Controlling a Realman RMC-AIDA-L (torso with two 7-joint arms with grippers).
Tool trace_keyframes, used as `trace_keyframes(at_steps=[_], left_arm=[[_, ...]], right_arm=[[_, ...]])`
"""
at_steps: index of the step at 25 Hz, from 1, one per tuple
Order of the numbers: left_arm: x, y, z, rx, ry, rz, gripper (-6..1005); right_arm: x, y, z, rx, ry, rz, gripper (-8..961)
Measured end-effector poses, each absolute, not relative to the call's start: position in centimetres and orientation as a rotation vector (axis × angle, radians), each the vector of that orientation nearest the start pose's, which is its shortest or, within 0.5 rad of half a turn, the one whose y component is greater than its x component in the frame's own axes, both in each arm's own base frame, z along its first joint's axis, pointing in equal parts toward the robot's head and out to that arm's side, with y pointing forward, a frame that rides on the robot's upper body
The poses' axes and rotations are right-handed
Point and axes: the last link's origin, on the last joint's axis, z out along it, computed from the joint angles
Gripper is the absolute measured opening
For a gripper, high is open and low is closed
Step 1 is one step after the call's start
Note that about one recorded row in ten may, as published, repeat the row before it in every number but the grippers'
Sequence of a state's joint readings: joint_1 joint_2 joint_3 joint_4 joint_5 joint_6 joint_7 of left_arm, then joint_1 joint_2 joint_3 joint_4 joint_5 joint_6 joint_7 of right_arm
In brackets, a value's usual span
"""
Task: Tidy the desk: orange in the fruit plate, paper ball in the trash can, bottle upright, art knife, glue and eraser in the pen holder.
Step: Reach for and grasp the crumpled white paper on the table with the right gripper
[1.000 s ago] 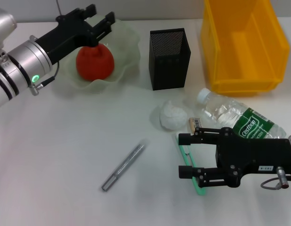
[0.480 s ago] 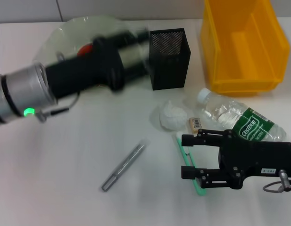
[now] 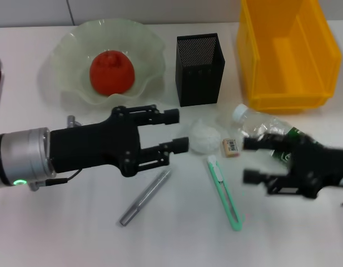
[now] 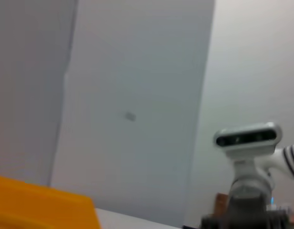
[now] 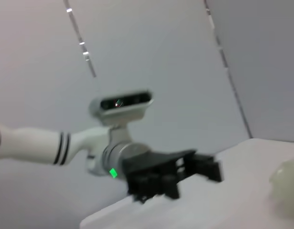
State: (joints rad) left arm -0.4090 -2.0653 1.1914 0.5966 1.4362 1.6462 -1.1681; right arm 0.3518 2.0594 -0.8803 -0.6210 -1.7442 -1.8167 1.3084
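Observation:
The orange (image 3: pixel 111 71) lies in the pale green fruit plate (image 3: pixel 71 50). My left gripper (image 3: pixel 178 131) is open and empty, high over the table just left of the white paper ball (image 3: pixel 203 137). My right gripper (image 3: pixel 248 161) is open and empty, blurred, right of the green art knife (image 3: pixel 224 192) and in front of the lying bottle (image 3: pixel 253 124), hiding most of it. The small eraser (image 3: pixel 231 146) lies between paper ball and bottle. The grey glue stick (image 3: pixel 144 197) lies in front of the left gripper. The black mesh pen holder (image 3: pixel 198 69) stands behind.
A yellow bin (image 3: pixel 288 50) stands at the back right; its corner shows in the left wrist view (image 4: pixel 42 205). The right wrist view shows my left arm's gripper (image 5: pixel 170 176) farther off.
My left gripper has left the orange in the plate and swung across to the paper ball. My right gripper has moved right, off the art knife.

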Motion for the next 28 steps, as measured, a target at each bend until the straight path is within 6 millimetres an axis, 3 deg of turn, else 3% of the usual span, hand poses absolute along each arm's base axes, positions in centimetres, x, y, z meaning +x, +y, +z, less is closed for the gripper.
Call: trace_keyframes(at_steps=[6,7,11,12,13,14,15,17,24,28], left_arm=[[-23.2,28.9,-3.1,-2.770,-0.370,-1.071,557],[-23.3,29.2,-3.3,-2.773,-0.371,-1.047,557],[-23.4,29.4,-3.6,-2.779,-0.375,-1.007,557],[-23.4,29.5,-3.7,-2.779,-0.378,-0.996,557],[-23.4,29.5,-3.7,-2.779,-0.378,-0.996,557],[-23.5,29.7,-3.9,-2.774,-0.385,-0.980,557],[-23.5,29.7,-3.9,-2.773,-0.386,-0.978,557],[-23.5,29.9,-4.0,-2.770,-0.387,-0.971,557],[-23.2,30.0,-4.6,-2.793,-0.378,-0.938,558],[-23.4,30.0,-4.9,-2.793,-0.393,-0.925,558]], right_arm=[[25.7,27.6,6.4,-2.776,0.795,0.954,760],[25.2,28.3,8.6,-2.750,0.874,0.874,760],[24.2,29.2,10.9,-2.746,0.960,0.733,761],[23.8,30.0,12.0,-2.725,1.064,0.602,761],[23.8,30.0,12.0,-2.725,1.064,0.602,761],[23.4,31.1,13.5,-2.692,1.143,0.449,761],[23.4,31.1,13.5,-2.692,1.143,0.449,761],[22.1,32.2,15.2,-2.696,1.210,0.276,761],[20.4,33.1,15.1,-2.736,1.283,0.026,760],[20.3,33.2,14.5,-2.749,1.274,0.000,760]])
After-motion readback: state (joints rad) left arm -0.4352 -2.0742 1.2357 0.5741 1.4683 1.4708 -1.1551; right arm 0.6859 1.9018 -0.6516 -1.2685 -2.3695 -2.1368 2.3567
